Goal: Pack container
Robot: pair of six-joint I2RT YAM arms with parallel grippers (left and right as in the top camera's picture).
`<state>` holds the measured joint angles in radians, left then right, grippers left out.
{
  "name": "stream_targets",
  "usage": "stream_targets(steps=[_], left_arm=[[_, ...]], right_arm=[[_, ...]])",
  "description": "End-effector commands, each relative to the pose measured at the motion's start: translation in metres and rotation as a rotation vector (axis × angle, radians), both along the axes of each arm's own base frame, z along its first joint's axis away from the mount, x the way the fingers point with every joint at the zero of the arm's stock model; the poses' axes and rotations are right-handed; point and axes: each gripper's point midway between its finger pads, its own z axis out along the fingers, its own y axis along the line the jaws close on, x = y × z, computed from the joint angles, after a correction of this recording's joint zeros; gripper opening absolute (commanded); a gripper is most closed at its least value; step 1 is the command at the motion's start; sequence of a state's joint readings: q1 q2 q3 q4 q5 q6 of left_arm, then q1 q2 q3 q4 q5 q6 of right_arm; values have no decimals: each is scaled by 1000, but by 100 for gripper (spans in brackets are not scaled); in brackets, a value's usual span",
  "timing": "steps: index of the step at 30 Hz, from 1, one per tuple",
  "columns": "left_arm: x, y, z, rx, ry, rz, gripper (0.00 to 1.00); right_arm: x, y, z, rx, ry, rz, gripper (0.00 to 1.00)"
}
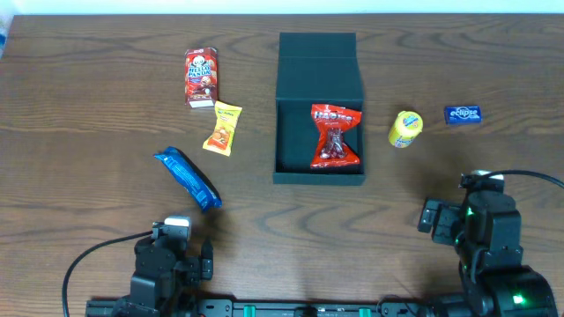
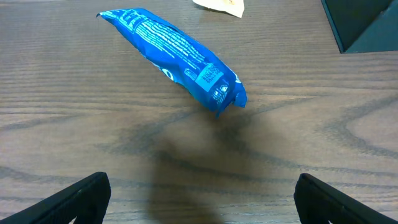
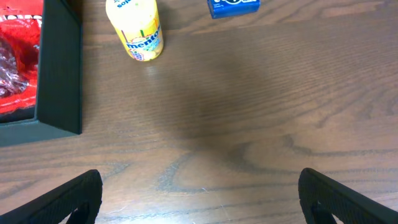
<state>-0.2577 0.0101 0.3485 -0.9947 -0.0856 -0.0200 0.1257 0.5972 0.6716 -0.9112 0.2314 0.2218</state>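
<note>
Our left hand (image 2: 202, 198) hangs low over the tabletop (image 2: 74, 124), fingers spread wide with nothing between them. Our right hand (image 3: 199, 196) is equally wide and equally empty. The container (image 1: 319, 66) lies ahead of both hands, off to the right of the left one and to the left of the right one. Its lid is folded back on the far side, and one red packet (image 1: 335, 136) already lies inside.

We judge the step in hand to be the next pick. The blue packet (image 2: 174, 53) is nearest the left hand: just ahead, lying slantwise, clear of the fingers. We should turn the wrist so the fingers close across the packet's narrow width near its middle, descend until the tips almost meet the wood, and squeeze gently, since the wrapper looks soft. Then we lift above the container's near wall before swinging right.

For the right hand, the yellow tub (image 3: 135, 28) sits ahead and to the left, near the container's side wall. We should send only one arm over the box at a time.
</note>
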Motion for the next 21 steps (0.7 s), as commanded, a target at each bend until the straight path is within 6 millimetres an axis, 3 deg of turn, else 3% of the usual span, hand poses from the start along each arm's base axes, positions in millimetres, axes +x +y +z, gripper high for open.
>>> stream_targets(steps=[1,18,21], left_arm=[[-3,6,-14,46,34,8,95],[18,-7,7,-3,-38,-24,95],[26,-9,21,10,18,-23,95]], right_arm=[[-1,-1,0,-3,2,1,99],[-1,-1,0,-3,2,1,99],[-1,-1,0,-3,2,1,99]])
